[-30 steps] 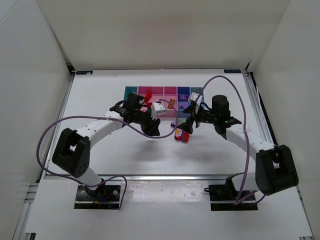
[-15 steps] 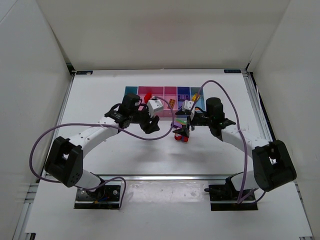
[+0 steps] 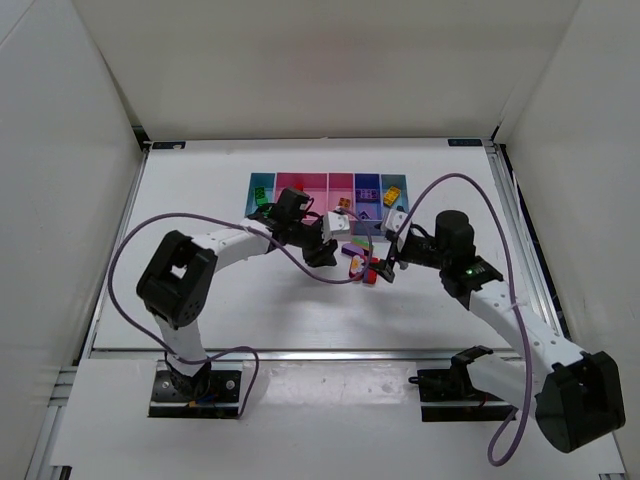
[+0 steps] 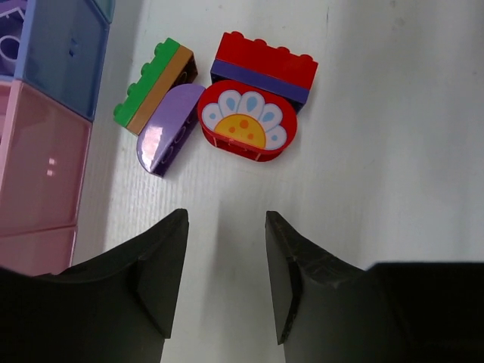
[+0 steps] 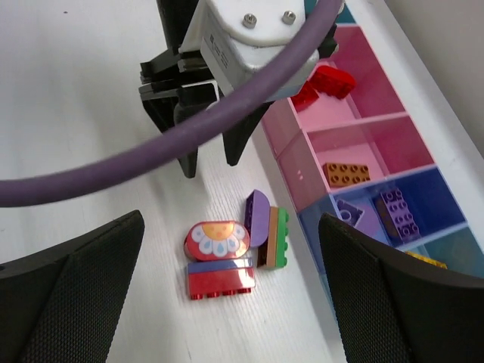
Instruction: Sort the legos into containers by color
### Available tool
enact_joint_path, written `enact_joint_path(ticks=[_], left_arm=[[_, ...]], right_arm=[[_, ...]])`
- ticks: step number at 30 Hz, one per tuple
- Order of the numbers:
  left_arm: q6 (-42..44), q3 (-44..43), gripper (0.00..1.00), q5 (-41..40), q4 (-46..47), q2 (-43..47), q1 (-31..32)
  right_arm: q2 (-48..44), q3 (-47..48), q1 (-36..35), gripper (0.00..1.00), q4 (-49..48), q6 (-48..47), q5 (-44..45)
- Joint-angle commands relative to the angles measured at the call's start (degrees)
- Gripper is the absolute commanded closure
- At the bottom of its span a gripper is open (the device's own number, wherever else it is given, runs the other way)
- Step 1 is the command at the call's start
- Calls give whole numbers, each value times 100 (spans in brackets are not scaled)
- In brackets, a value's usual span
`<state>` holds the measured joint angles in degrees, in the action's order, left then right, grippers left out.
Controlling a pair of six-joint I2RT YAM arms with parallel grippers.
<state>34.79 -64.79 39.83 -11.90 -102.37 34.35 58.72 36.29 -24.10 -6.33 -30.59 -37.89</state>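
A cluster of legos lies on the table just in front of the bins: a red rounded brick with a flower print [image 4: 244, 130], a red-and-purple brick [image 4: 265, 64], a purple half-round brick [image 4: 165, 125] and a green-and-tan brick [image 4: 151, 94]. The cluster also shows in the top view [image 3: 362, 263]. My left gripper [image 4: 227, 257] is open and empty, a short way left of the cluster [image 3: 323, 254]. My right gripper [image 5: 231, 295] is wide open and empty, just right of it [image 3: 384, 263]. The row of bins [image 3: 330, 178] holds sorted bricks.
In the bins lie a green brick [image 3: 260, 195], red bricks [image 5: 325, 82], an orange brick [image 5: 346, 174], purple bricks [image 5: 393, 212] and a yellow brick [image 3: 393, 190]. The purple cable [image 5: 189, 144] of the left arm crosses the right wrist view. White walls enclose the table.
My right gripper has moved only a little, by the right edge of the cluster. My left gripper has moved right, closer to the cluster. The bricks lie in the same spot.
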Motion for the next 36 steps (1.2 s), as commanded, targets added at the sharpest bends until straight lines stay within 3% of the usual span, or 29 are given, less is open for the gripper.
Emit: enact_joint_path(ticks=[1,7,13,27,36], left_arm=[[625,-419,45,428,83,-212,-42],[1144,-885,49,683,-172,-714,-104],[1398,-1140,44,683,-154,-1039,-104],[1452,-1940,43,683,-295,-1777,-104],[1417,-2107,48,780,-471,-1919,-104]], right_arm=[[-238,-96,28,1,342,193,509],[-423,-105,177,1,545,308,598],[-510,-87,529,1,597,510,616],[-546,-70,784,1,712,659,642],[-414,-52,942,1,677,616,590]])
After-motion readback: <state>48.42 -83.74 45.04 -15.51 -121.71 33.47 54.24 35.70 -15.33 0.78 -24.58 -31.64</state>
